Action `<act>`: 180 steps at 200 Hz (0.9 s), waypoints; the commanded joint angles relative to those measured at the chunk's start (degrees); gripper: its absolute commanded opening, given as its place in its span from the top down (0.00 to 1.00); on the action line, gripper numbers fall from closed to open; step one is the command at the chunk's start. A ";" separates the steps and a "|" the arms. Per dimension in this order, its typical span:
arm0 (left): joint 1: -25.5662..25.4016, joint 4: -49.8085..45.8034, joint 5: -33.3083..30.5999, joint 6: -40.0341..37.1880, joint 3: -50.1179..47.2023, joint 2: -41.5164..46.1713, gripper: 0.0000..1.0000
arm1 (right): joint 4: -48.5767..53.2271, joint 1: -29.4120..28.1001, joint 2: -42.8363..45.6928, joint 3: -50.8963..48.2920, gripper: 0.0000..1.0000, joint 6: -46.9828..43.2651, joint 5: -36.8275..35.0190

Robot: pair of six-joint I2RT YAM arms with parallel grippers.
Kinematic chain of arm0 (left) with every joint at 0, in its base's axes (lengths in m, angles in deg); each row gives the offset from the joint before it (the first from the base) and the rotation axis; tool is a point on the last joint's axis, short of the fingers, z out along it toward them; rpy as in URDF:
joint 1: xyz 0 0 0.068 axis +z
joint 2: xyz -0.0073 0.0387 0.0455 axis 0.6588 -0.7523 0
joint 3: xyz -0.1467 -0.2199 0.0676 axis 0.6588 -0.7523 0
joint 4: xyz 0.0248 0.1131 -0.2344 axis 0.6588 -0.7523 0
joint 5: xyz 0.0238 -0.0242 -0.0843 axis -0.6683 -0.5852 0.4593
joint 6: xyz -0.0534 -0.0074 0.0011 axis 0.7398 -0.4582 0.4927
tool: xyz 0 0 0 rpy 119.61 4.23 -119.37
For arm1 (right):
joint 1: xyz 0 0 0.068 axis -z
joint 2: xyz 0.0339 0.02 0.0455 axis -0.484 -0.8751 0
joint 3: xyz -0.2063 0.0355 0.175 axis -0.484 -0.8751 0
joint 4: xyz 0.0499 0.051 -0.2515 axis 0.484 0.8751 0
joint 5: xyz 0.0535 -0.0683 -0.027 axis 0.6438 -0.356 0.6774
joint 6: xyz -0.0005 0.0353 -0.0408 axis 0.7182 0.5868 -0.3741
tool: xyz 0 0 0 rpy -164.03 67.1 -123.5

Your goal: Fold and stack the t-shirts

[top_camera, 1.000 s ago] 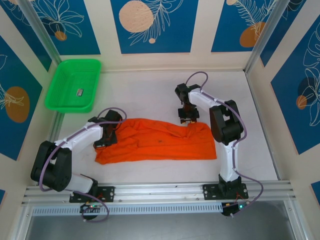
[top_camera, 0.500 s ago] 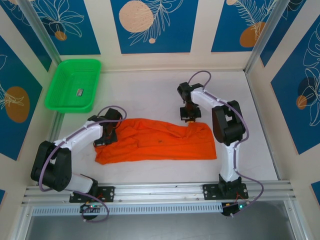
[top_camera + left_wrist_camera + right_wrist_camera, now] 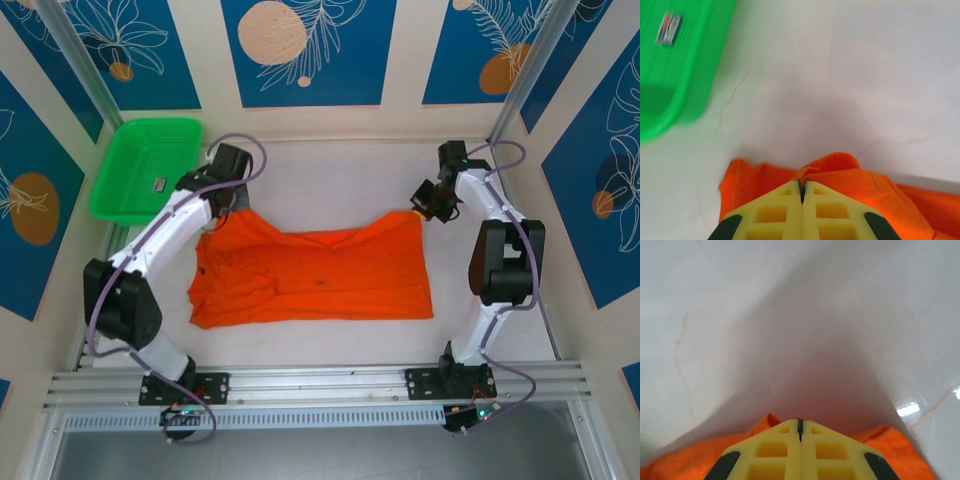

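Observation:
One orange t-shirt (image 3: 320,275) lies across the middle of the white table, its far edge pulled up into two corners. My left gripper (image 3: 225,207) is shut on the far left corner, near the green tray. In the left wrist view the yellow fingers (image 3: 770,215) meet at the left gripper (image 3: 801,186), with a fold of the t-shirt (image 3: 855,175) pinched between them. My right gripper (image 3: 422,205) is shut on the far right corner. Seen from the right wrist, the right gripper (image 3: 800,424) is shut, with the t-shirt (image 3: 690,462) bunched under its tips.
A green tray (image 3: 135,150) stands at the back left with a small label in it; it is also seen as the green tray (image 3: 685,70) in the left wrist view. Walls and metal posts close in the table on three sides. Bare white table lies behind the shirt.
Both arms have swung toward the back wall and apart, drawing the shirt's far edge back so it lies wider. The right gripper has shut on the cloth.

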 commanded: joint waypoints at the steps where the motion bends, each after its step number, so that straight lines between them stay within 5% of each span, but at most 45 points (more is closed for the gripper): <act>1: 1.87 5.88 0.27 -6.31 8.36 -7.88 1.00 | -3.82 3.30 -2.30 0.98 1.00 6.88 6.22; 47: 6.18 4.64 7.29 -9.32 31.98 -27.98 1.00 | -3.37 7.54 -8.54 6.47 1.00 10.61 7.83; 94: 7.78 0.87 11.41 -8.34 43.54 -39.92 1.00 | -10.85 6.75 -6.60 -1.52 0.96 14.68 8.34; 136: 9.73 -0.31 12.67 -6.70 44.45 -41.48 0.98 | -8.88 7.69 -4.71 -6.53 0.55 15.64 2.64; 180: 10.08 -2.41 17.32 -4.83 47.57 -43.60 0.93 | -6.86 7.89 -3.35 -0.62 0.51 9.91 -0.60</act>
